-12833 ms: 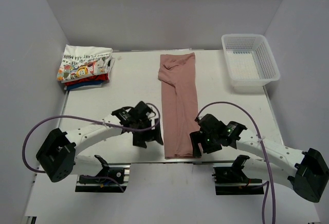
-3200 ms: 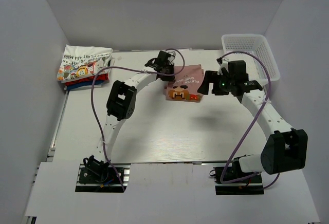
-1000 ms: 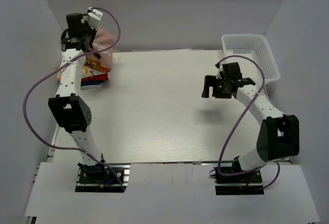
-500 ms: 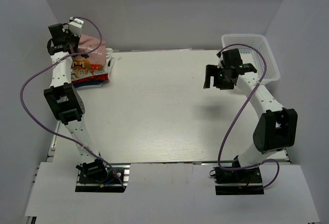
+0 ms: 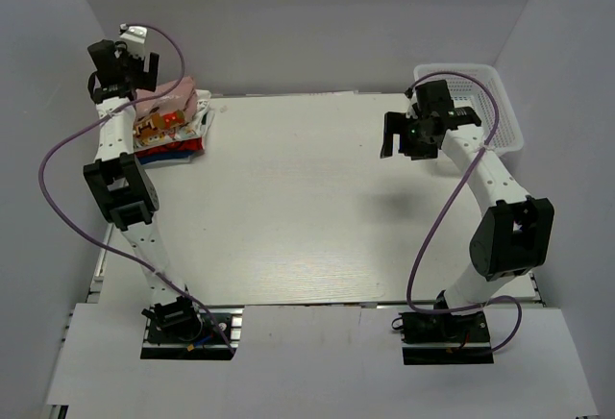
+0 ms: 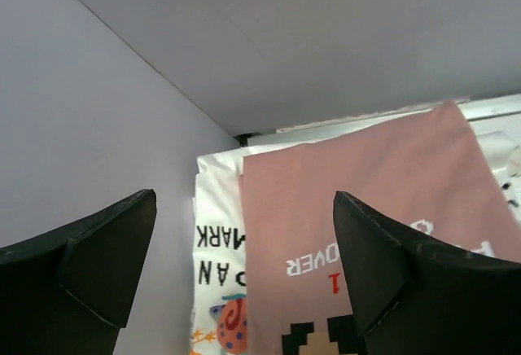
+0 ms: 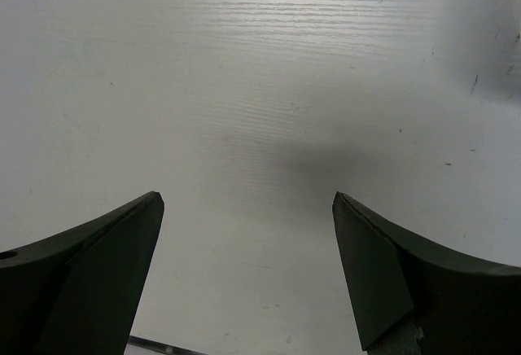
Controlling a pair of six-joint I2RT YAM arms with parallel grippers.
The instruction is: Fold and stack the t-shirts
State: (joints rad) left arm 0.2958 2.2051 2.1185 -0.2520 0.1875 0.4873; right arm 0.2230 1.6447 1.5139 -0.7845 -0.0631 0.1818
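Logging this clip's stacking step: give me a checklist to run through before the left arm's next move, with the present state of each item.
1. Left claw open and holding nothing: ok, jaws wide apart.
2. Pink tee lying on the stack: ok, it rests on the white printed tee, print up.
3. Pink tee squared with the stack: cannot tell; white cloth shows beyond one edge.
4. Right claw empty: ok, open above the table.
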